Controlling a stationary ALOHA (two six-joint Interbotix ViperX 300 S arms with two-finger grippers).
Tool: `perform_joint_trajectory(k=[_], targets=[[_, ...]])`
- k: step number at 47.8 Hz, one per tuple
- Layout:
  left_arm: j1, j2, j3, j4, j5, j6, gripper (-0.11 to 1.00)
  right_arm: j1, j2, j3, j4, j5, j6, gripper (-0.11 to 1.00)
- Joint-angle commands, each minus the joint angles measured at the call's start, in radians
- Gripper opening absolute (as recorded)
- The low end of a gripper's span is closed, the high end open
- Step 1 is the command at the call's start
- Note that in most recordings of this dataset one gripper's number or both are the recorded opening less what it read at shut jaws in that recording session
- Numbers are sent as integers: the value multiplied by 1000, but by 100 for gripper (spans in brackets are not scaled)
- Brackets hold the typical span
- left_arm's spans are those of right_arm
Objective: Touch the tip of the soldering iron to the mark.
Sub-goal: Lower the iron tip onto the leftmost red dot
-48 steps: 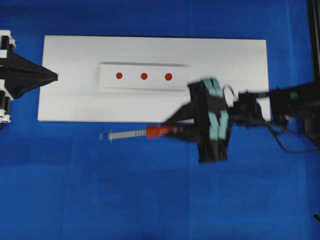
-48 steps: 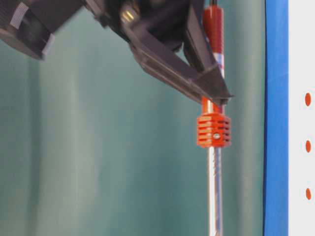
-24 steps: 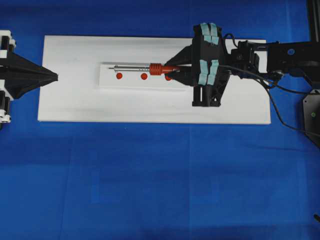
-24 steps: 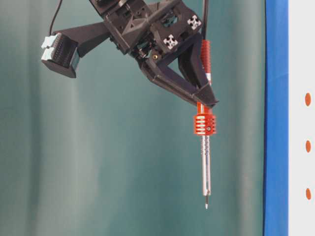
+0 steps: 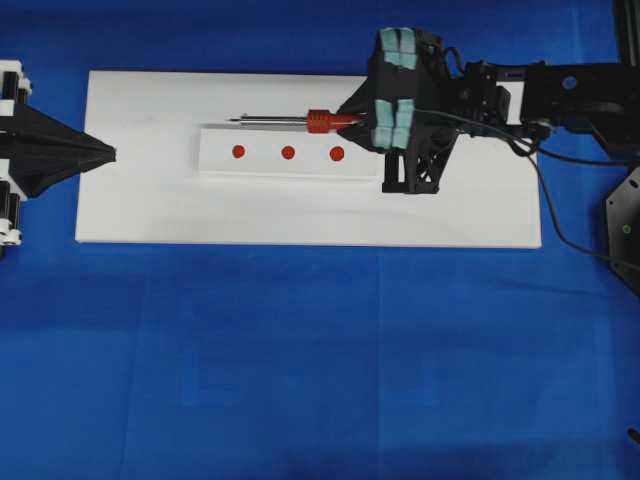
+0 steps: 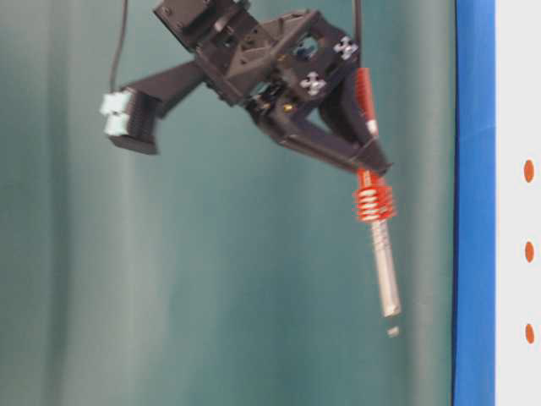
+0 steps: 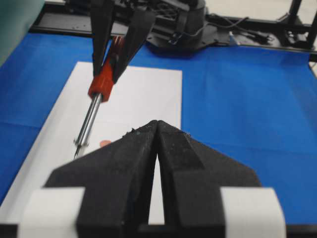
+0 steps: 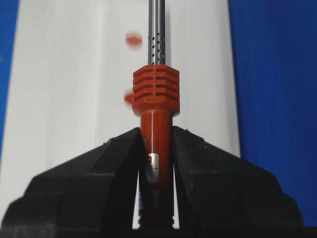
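My right gripper is shut on the red-orange handle of the soldering iron. The iron's silver shaft points left, and its tip is over the far edge of the white strip. The mark is the middle red dot of three on that strip, nearer the front than the shaft. In the table-level view the iron hangs tilted in the air, clear of the board, where the mark shows. My left gripper is shut and empty at the board's left edge.
The strip lies on a white rectangular board on a blue cloth. The iron's black cord trails off to the right along the right arm. In the right wrist view two of the red dots show left of the shaft.
My right gripper carried the iron from in front of the board, over the dots, to the strip's far edge. The iron now tilts toward the board. The left gripper stayed still.
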Motion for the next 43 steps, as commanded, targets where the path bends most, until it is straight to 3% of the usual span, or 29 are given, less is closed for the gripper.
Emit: perform_joint_trajectory(k=[1, 9, 43], targets=[[2, 5, -9, 2, -12, 0, 0, -12, 0, -41, -3, 71, -3, 6], [2, 5, -9, 2, -12, 0, 0, -12, 9, -58, -25, 132, -14, 6], [2, 5, -9, 2, -12, 0, 0, -12, 9, -57, -23, 112, -20, 6]])
